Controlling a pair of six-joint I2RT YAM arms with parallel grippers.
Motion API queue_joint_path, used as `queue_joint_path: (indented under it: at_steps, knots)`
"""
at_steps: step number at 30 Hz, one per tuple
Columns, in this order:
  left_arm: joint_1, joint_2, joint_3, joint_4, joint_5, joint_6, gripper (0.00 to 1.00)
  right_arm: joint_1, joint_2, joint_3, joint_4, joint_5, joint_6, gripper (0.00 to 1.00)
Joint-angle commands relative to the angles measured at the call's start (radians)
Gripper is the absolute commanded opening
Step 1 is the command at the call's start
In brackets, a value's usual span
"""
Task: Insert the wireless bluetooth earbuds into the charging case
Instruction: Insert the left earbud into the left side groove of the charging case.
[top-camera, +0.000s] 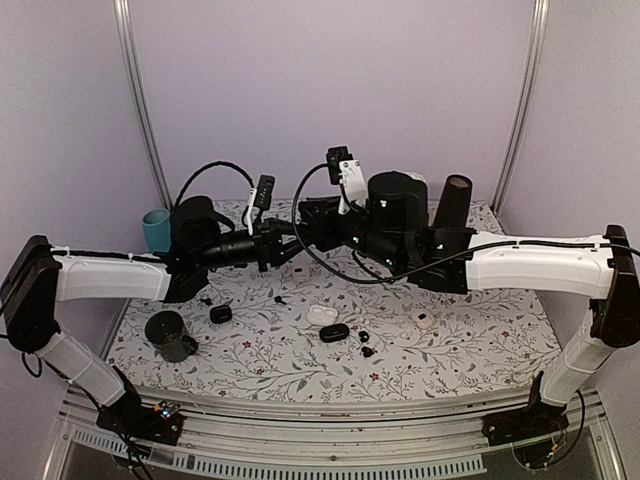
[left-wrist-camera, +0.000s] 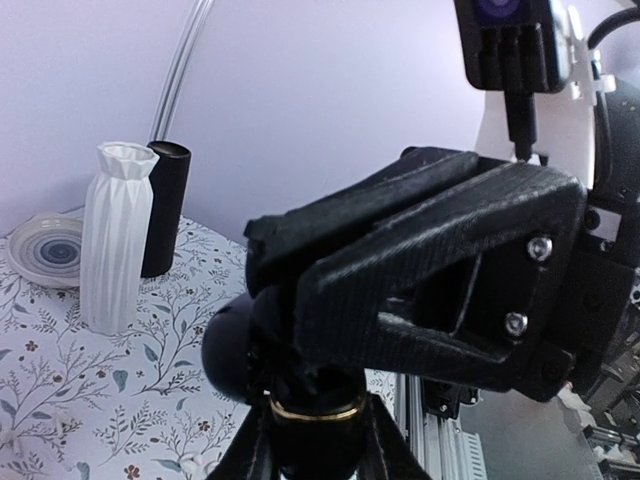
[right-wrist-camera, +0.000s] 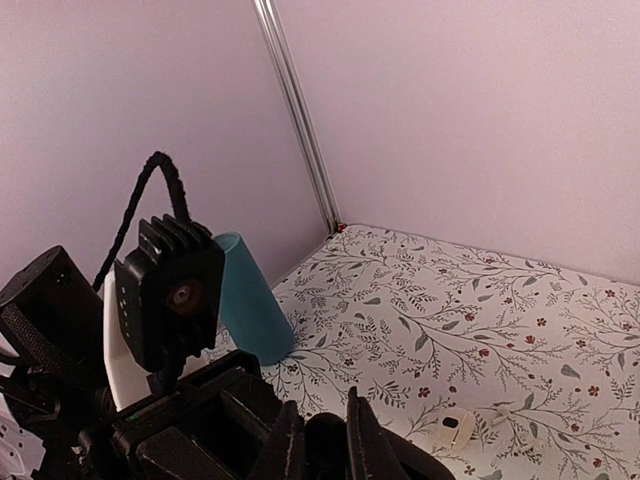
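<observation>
We see both arms raised above the surface (top-camera: 480, 350), their tips meeting. The left fingers (left-wrist-camera: 388, 450) are clenched on a black rounded object (left-wrist-camera: 236, 352) with a thin gold band, while the right fingers (right-wrist-camera: 366, 440) are pressed nearly together, and we cannot tell whether they pinch anything. Small black earbuds (top-camera: 362, 336) lie loose on the surface, just beside a black case (top-camera: 334, 332) and a white case (top-camera: 322, 314).

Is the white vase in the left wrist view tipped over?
No, the white vase stands upright on the table, right beside a black tube that is also upright.
</observation>
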Motion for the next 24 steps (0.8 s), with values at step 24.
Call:
queue_joint_path:
  at_steps: [24]
  knots:
    - [-0.002,0.002,0.059,0.032,-0.117,0.094,0.0,0.044,0.018,0.0,-0.064,-0.082,-0.03,0.15]
